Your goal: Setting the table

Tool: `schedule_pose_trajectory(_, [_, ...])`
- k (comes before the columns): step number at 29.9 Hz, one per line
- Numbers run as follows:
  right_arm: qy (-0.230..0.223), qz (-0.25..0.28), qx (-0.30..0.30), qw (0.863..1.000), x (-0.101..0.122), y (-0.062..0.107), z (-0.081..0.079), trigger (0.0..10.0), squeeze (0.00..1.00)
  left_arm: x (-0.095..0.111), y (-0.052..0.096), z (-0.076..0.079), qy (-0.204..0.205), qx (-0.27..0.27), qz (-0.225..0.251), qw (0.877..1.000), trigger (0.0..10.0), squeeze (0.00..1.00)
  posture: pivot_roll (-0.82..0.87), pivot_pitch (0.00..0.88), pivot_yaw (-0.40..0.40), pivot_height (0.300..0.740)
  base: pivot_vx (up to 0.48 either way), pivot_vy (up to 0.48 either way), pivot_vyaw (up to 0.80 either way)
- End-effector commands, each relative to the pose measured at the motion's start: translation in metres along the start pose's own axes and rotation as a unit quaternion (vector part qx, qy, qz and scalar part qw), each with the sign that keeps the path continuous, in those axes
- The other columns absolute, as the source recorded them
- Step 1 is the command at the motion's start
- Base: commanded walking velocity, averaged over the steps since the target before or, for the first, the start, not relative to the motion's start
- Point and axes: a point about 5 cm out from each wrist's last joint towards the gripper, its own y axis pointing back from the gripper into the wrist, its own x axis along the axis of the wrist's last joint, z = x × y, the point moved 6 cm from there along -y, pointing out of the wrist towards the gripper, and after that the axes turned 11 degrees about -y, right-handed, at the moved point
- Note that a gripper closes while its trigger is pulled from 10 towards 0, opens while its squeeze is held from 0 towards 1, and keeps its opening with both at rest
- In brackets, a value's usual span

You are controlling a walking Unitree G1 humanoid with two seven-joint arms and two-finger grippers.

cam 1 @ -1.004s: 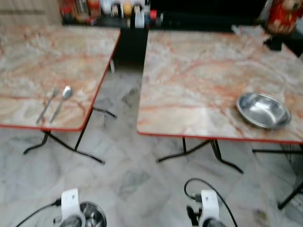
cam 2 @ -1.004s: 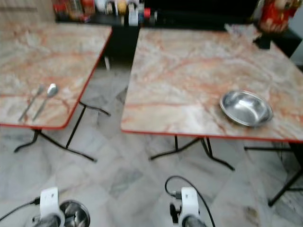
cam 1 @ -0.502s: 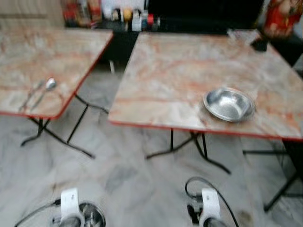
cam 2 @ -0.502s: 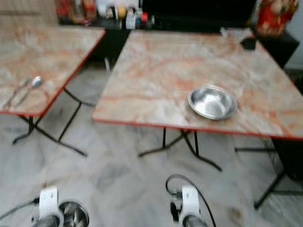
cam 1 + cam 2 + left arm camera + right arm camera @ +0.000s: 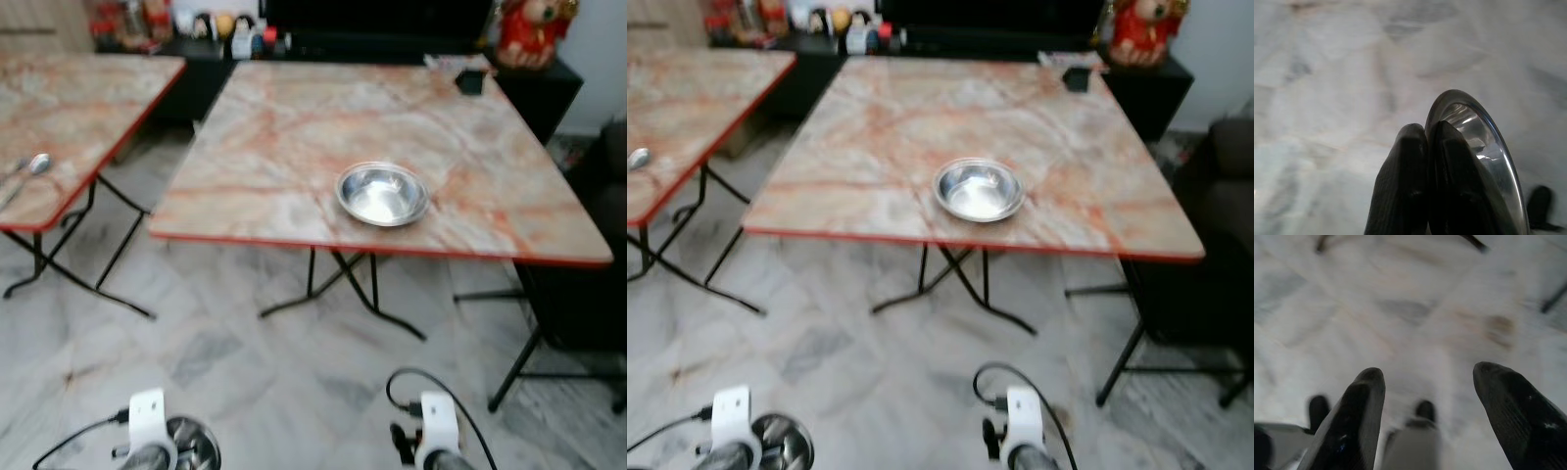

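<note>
My left gripper (image 5: 1427,131) hangs low over the floor, shut on the rim of a small steel bowl (image 5: 1484,147); the same bowl (image 5: 192,446) shows beside my left wrist at the bottom of the head views. A second steel bowl (image 5: 383,193) rests near the front edge of the marble-patterned table (image 5: 284,117) ahead. A spoon (image 5: 37,164) lies on the neighbouring table (image 5: 88,93) at the far left. My right gripper (image 5: 1429,374) hangs open above the floor, nothing between its fingers (image 5: 1359,416).
Both tables have red edges and black folding legs (image 5: 338,284) over the marble floor (image 5: 245,372). A dark cabinet (image 5: 372,24) with bottles and a red figure (image 5: 534,29) runs behind. A small black item (image 5: 471,81) sits at the table's far side. Dark furniture (image 5: 607,176) stands right.
The camera has swung to the right: both tables and the bowl slid leftwards in the picture, the left table now partly out of frame. Both arms hang as before.
</note>
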Motion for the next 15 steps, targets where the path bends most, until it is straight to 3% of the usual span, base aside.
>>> schedule_pose_trajectory(1, [-0.008, 0.009, 0.001, 1.000, 0.0062, -0.0011, -0.0022, 10.0, 0.00, -0.0032, 0.0005, -0.0037, -0.025, 0.003, -0.003, 1.000, 10.0, 0.00, 0.02, 0.103, -0.016, 0.740, 0.000, 0.000, 0.00])
schedule_pose_trajectory(10, [-0.011, 0.007, 0.003, 1.000, 0.0040, -0.0010, -0.0041, 10.0, 0.00, -0.0097, 0.0018, -0.0016, -0.037, -0.007, -0.009, 0.999, 10.0, 0.00, 0.02, 0.109, -0.020, 0.740, 0.000, 0.000, 0.00])
schedule_pose_trajectory(15, [-0.009, 0.006, 0.003, 1.000, 0.0047, -0.0011, -0.0036, 10.0, 0.00, -0.0100, 0.0021, 0.0001, -0.029, -0.008, -0.007, 1.000, 10.0, 0.00, 0.02, 0.112, -0.024, 0.740, 0.348, 0.000, 0.00])
